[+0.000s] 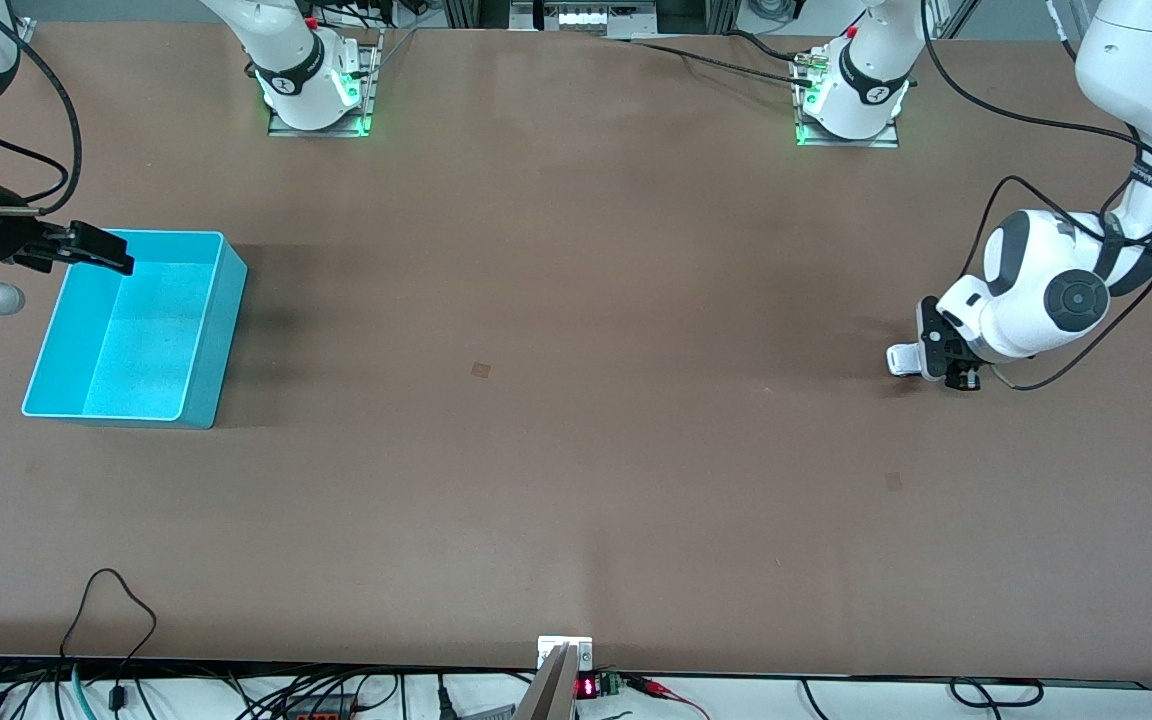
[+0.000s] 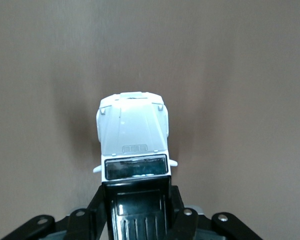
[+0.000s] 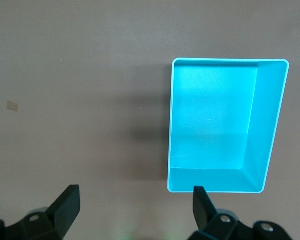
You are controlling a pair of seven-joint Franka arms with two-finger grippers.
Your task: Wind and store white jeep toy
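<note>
Reading the scene, we take it point by point.

Jeep position: the white jeep toy (image 1: 904,358) sits on the brown tabletop (image 1: 556,420) toward the left arm's end, well apart from the teal bin (image 1: 198,405), which stands toward the right arm's end.

Left claw: the left claw (image 2: 137,210) is down at the jeep toy (image 2: 134,137); in its wrist view the black fingers (image 2: 97,207) press against both sides of the ribbed black roof, so we judge it closed on the toy's rear half, the white hood sticking out ahead of it.

Long axis: the toy's length runs straight out from between the fingers, in line with the claw's reach; in the front view the hood points toward the bin's end of the tabletop.

Key relation: any winding pull must, we judge, run along this axis with the wheels kept on the tabletop; we cannot see the wheels.

Right claw: the right claw (image 1: 101,250) hangs over the bin's rim, its fingers (image 3: 65,205) spread wide and holding nothing; this arm waits.

Nearer arm: the left, already at the toy.

Bin: its inside (image 3: 215,115) shows only bare teal floor.

Count: one jeep toy, one bin, two claws.
</note>
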